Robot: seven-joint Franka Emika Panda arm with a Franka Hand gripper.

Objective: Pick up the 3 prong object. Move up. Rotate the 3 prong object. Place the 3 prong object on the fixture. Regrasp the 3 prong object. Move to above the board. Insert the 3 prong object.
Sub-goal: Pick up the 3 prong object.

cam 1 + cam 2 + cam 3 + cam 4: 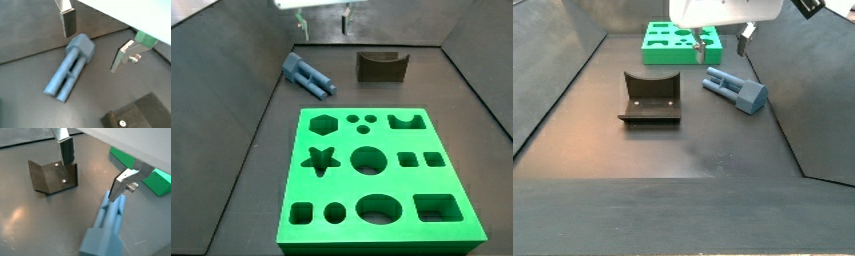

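A: Lying flat on the dark grey floor point(251, 150), the small matte blue-grey plastic piece with three short parallel prongs, the 3 prong object point(70, 67), is seen untouched in both wrist views and both side views point(735, 88). Nothing of the task can be counted as done.

B: Is the piece held at all?

A: No. The two-finger gripper point(93, 40) is hung above the piece, its flat silver fingers point(65, 150) spread wide with nothing pinched between the pads. In a wrist view the piece point(107, 230) is seen below and between the fingers, clear of both.

B: And the other things?

A: The small dark brown block with a curved notch in its top, the fixture point(381, 66), is left bare, standing near the piece but apart from it point(651, 98). The large bright green square slab with cut-out holes, the board point(376, 175), is shown with every hole unfilled, the three small round ones included.

B: So what is left?

A: Everything, it is judged: the pick-up, the lift, the rotation, the placing on the fixture, the regrasp, the move above the board and the insertion.
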